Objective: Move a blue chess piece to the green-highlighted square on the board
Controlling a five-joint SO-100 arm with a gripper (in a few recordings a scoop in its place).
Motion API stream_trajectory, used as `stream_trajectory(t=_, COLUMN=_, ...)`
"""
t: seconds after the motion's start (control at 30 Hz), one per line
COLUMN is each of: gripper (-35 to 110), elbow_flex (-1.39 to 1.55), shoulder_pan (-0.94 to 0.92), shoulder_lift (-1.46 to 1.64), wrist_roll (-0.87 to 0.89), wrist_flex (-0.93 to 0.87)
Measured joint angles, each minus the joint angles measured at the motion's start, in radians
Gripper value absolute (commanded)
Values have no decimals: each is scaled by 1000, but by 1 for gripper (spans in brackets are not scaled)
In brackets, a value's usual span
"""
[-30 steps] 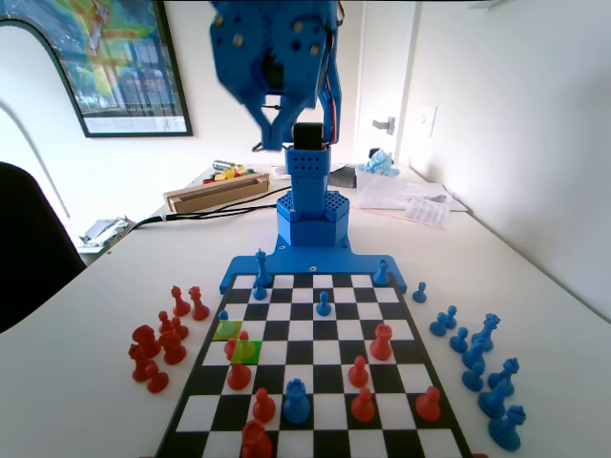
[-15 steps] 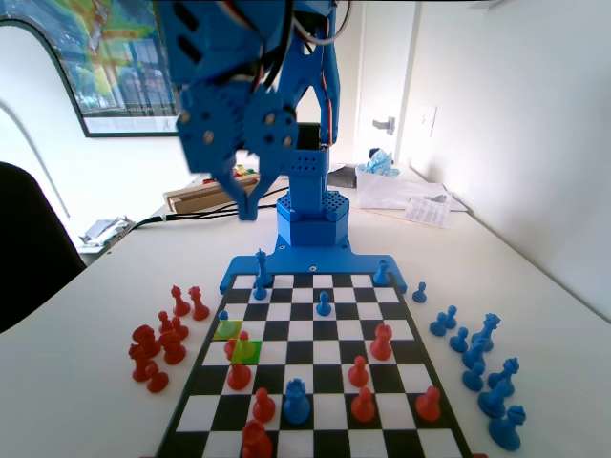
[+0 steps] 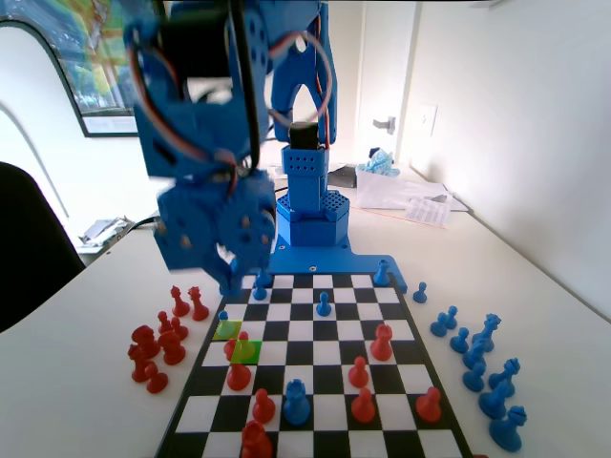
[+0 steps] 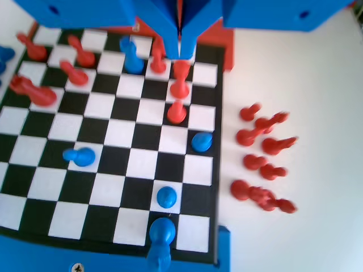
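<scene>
The blue arm's hand [image 4: 180,48] hangs above the board [image 3: 329,382] on the worktop, with its 2 fingers pressed together and nothing held between them. The blue chess piece [image 3: 222,316] stands at the board's left edge in the fixed view, on the yellow-green square [image 3: 227,330]. The green-highlighted square [image 3: 247,350] lies close by, with a red pawn [image 3: 242,343] standing on it.

Fixed view along board [image 3: 315,343], wrist view, slightly blurred, overhead
</scene>
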State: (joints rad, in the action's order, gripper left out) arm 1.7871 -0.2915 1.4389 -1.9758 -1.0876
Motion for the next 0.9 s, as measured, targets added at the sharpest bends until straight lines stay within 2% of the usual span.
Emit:
stream_trajectory(t=0.4, gripper=10, elbow_flex=-25, shoulder_pan=11, shoulder_lift=-100, wrist_roll=46, wrist_flex=109)
stream_trajectory(t=0.9, gripper=11, elbow_flex=173, shoulder_pan=11, shoulder_lift=-60, wrist_roll=26, wrist_flex=258)
